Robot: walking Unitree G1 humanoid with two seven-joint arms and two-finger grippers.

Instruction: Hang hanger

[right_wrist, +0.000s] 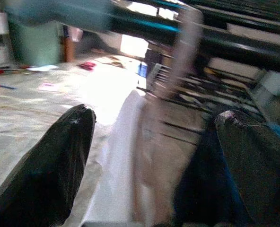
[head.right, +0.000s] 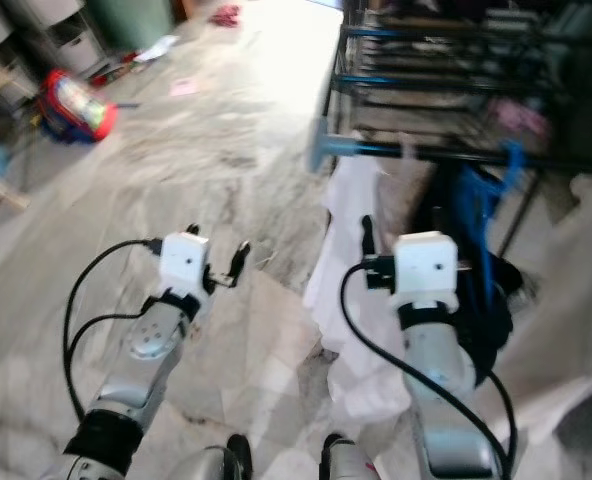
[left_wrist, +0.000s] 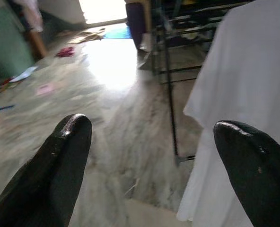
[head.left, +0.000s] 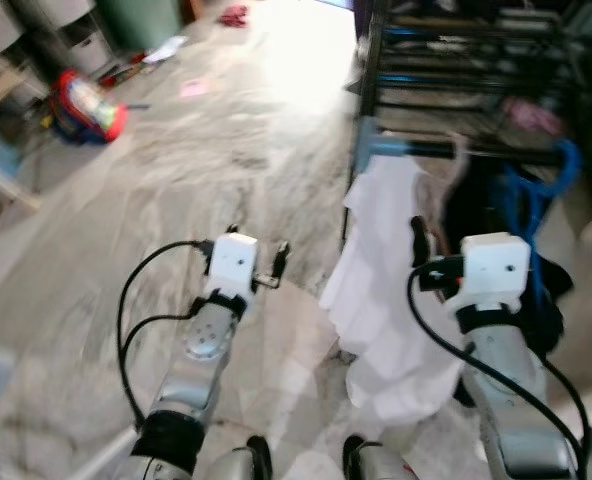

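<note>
The right gripper (right_wrist: 154,156) has its fingers (right_wrist: 45,161) spread wide with nothing between them, raised toward the rack (head.left: 456,60) at about 1 o'clock. Through that gap, a pale, thin, blurred strip rises to the dark rail (head.left: 476,152); it may be the hanger (right_wrist: 185,52), but motion blur leaves its shape unclear. In the head views, a faint pale hook (head.left: 459,150) sits on the rail above the white garment (head.left: 391,290), which hangs from the rail down toward the floor (head.left: 176,160). Beside the garment at 3 o'clock hang dark clothes (head.left: 476,205) and a blue hanger (head.left: 536,190), partly hidden by the right arm's white camera block. The left gripper (left_wrist: 149,161) is held low at 11 o'clock over bare floor, its fingers (left_wrist: 50,170) released and wide apart, with the garment's edge just beyond one fingertip. A red toy (head.left: 86,105) lies far off at 10 o'clock, soft with blur.
</note>
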